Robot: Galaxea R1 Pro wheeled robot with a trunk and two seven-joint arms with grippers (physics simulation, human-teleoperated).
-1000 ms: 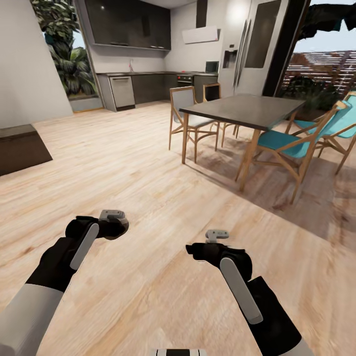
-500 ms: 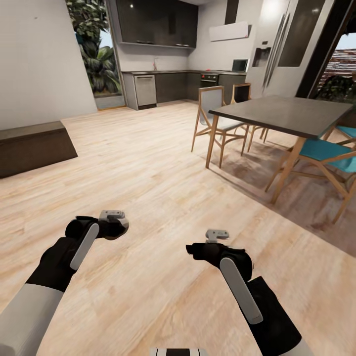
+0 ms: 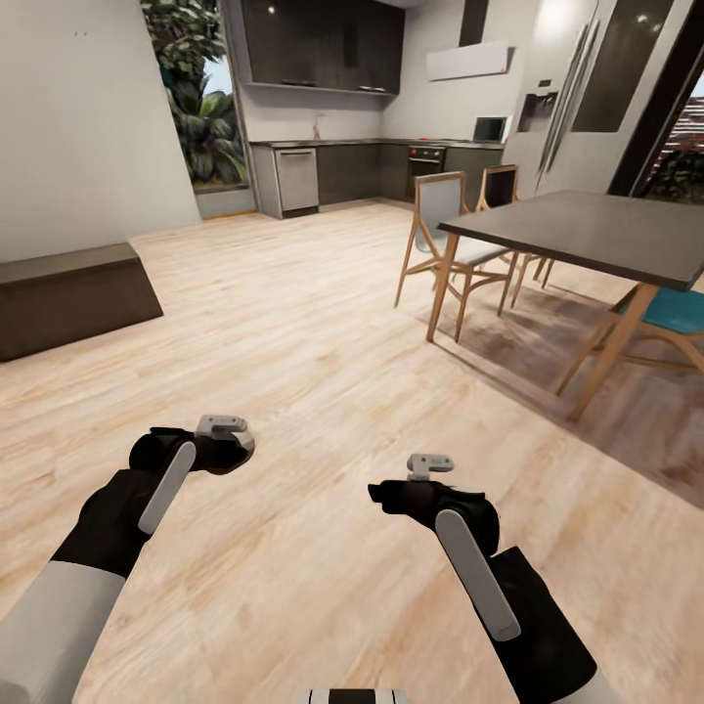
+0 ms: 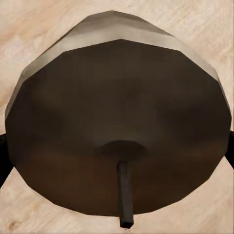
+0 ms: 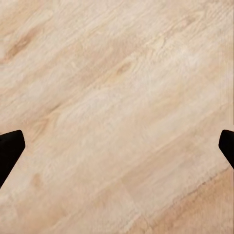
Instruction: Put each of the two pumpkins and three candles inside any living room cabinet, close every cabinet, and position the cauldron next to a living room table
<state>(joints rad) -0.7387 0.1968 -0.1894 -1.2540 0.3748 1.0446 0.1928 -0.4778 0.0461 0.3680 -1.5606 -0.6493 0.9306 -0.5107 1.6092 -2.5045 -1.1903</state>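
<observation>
Candle [image 4: 119,122], seen close in the left wrist view: a dark stubby cylinder with paler rim and a thin wick, gripped in the left claw [image 3: 220,445], whose dark fingertips [image 4: 3,156] show at either side of it. Right claw [image 5: 117,146]: spread wide, holding nothing, bare floor [image 5: 117,97] between its tips. Cabinet [image 3: 73,293]: low dark brown unit at 10 o'clock against the wall, closed. Counter [image 3: 596,235]: dark-topped dining table at 2 o'clock, wooden chairs [image 3: 445,244] around it. Open plank floor spans 11 to 1 o'clock toward the kitchen [image 3: 332,171].
</observation>
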